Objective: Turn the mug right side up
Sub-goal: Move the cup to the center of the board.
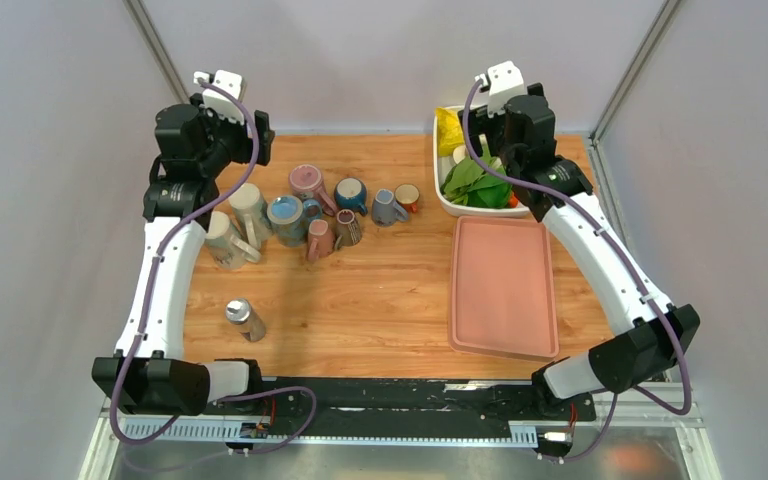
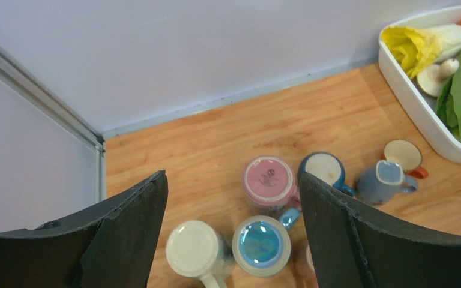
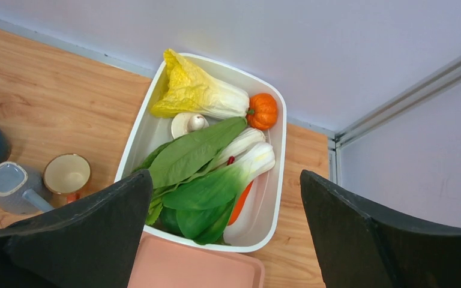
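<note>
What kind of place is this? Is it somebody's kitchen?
Probably a robot practice booth, not a kitchen: two robot arms at a wooden table, plain walls on a metal frame, and a bunch of mugs beside a tub of vegetables.

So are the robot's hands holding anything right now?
Left hand: open, holding nothing.
Right hand: open, holding nothing.
</note>
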Action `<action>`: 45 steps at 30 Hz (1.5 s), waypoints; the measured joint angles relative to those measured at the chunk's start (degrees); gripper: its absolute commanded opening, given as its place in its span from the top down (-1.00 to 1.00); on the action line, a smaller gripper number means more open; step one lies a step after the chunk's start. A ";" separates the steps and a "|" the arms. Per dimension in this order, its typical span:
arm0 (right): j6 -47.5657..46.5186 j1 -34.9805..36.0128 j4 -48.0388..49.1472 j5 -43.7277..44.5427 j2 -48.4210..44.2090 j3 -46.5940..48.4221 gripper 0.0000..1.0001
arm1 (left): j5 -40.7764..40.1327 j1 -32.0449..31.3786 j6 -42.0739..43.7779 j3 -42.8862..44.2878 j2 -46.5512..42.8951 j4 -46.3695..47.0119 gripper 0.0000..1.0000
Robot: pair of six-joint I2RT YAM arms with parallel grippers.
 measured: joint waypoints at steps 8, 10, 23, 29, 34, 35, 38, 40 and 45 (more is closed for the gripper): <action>-4.90 -0.22 -1.09 -12.04 -2.49 -4.15 -1.00 | 6.69 0.00 1.79 -8.26 -2.32 -3.30 -0.71; -7.56 -0.13 -1.77 -18.80 -5.49 -8.20 -1.00 | 10.25 -0.09 3.58 -10.60 -3.74 -5.99 -0.69; -7.82 1.31 -3.02 -35.80 -6.62 -18.80 -1.00 | 9.77 -6.12 13.27 -19.47 -3.10 -25.86 -0.59; -6.73 1.55 -3.04 -37.73 -3.98 -19.74 -1.00 | 1.31 -6.12 9.68 -16.20 1.11 -25.70 -0.60; -4.96 1.55 -2.75 -37.92 -2.40 -18.49 -1.00 | -9.38 -5.66 7.85 -2.19 8.98 -27.04 -0.61; -4.72 1.55 -2.60 -37.94 -2.40 -18.49 -1.00 | -11.08 -5.35 7.52 0.22 10.12 -27.26 -0.62; -4.33 1.55 -2.19 -37.92 -2.40 -18.49 -1.00 | -15.56 -4.24 6.56 3.61 11.43 -27.93 -0.69; -4.31 1.55 -1.75 -37.99 -2.40 -18.53 -1.00 | -18.21 -3.58 5.88 3.54 11.43 -28.87 -0.77; -4.98 1.55 -1.55 -40.50 -2.40 -18.58 -1.00 | -22.49 1.64 0.11 1.29 11.47 -30.14 -0.83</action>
